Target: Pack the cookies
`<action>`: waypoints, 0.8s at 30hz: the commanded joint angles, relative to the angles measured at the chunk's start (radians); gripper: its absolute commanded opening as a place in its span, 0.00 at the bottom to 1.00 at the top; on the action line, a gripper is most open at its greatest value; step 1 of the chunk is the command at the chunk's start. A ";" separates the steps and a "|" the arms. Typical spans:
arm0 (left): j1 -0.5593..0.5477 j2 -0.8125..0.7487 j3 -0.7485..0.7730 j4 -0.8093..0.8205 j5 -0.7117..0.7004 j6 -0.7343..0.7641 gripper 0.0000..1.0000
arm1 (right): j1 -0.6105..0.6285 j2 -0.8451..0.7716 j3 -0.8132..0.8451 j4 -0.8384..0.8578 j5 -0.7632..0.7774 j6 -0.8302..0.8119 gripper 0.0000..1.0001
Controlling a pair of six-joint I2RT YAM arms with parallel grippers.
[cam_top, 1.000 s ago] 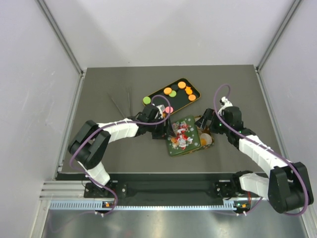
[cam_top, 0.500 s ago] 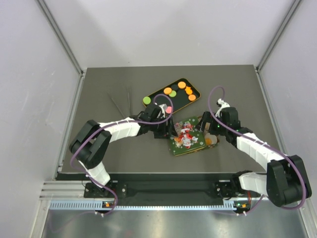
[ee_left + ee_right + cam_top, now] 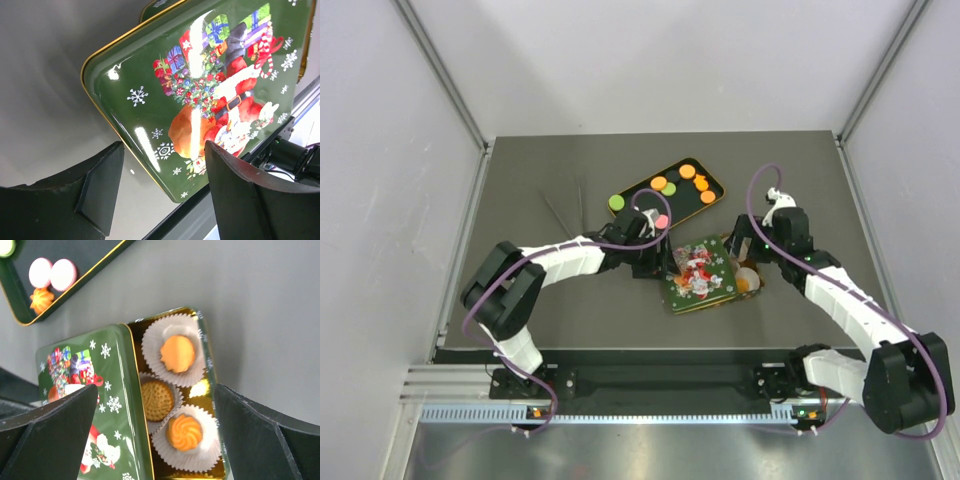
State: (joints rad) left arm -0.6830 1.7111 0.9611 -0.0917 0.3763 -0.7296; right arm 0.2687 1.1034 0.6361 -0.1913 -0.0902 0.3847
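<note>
Left gripper (image 3: 164, 155): released, fingers (image 3: 100, 187) spread wide, poised over a corner of the lid (image 3: 698, 272), one finger to each side of that corner in the wrist view; impossible to tell whether touching the lid. Right gripper (image 3: 156, 390): also released, jaws far apart, hanging above the uncovered right strip of the tin (image 3: 201, 389), grasping nothing.

Lid: green, gold-edged, printed with a Santa, gifts and snowflakes; lying skewed over the tin, covering its left and larger part, leaving the right side bare. In that bare strip, three white paper cups (image 3: 150, 342) in a row down the right wrist view: an orange cookie (image 3: 177, 352) in the top one, a brown round biscuit (image 3: 156, 400) in the middle one, an orange swirl (image 3: 184, 432) in the bottom one. Gold tin floor glinting between the cups.

Other cookies (image 3: 659, 183): loose on the dark gold-rimmed tray (image 3: 682, 208), just beyond the tin, toward the far middle of the table (image 3: 540, 300). From above: four orange, three of them toward the tray's right end; two green, one at the left end and one touching an orange disc; a pink one at the near edge, close to the left arm's wrist. From the right wrist: two pink discs side by side, an orange star-shaped piece just beside them, a green one cut by the corner of the view
</note>
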 commanded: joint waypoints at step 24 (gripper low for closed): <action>-0.042 0.074 0.157 -0.029 0.001 0.027 0.70 | 0.003 0.113 -0.026 0.122 -0.131 0.017 1.00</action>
State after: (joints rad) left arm -0.7094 1.7679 1.0698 -0.1368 0.3763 -0.7109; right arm 0.2668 1.2270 0.6254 -0.0948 -0.1478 0.3740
